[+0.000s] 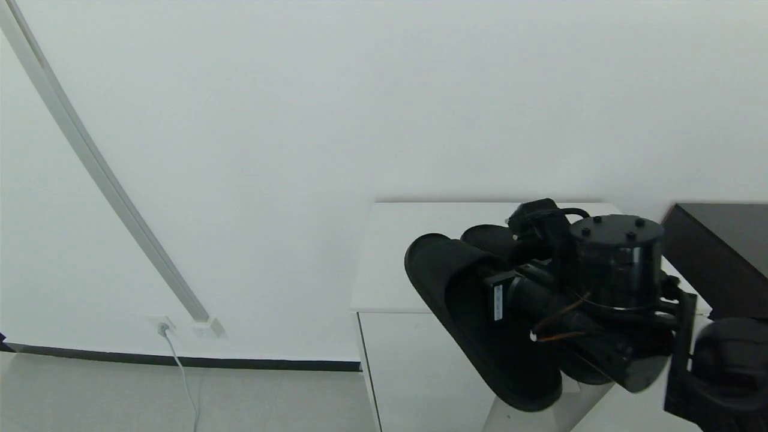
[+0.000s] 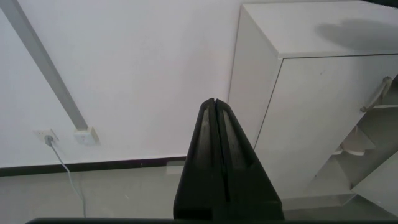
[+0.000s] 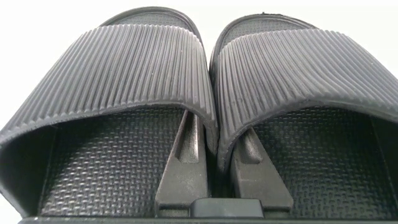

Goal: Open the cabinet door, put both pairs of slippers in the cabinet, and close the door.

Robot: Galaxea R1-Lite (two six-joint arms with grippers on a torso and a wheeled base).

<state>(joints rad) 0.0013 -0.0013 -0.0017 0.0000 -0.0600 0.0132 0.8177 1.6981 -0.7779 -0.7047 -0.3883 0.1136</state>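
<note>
The right tool [image 3: 213, 134] pinches the touching inner walls of both slippers [image 3: 143, 62] so the pair carries as one, toes ahead of it near the cabinet [image 1: 414, 252]; the left tool [image 2: 215, 106] hangs closed on nothing.

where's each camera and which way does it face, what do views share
Head view: on the head, facing forward and down at the white cabinet; the right arm shows, carrying black slippers.
Left wrist view: on the left wrist, facing the cabinet; its own shut jaws show.
Right wrist view: on the right wrist, looking into the slippers; its jaws pinch both straps.
Shared: head and left wrist both see the cabinet and wall socket.
</note>
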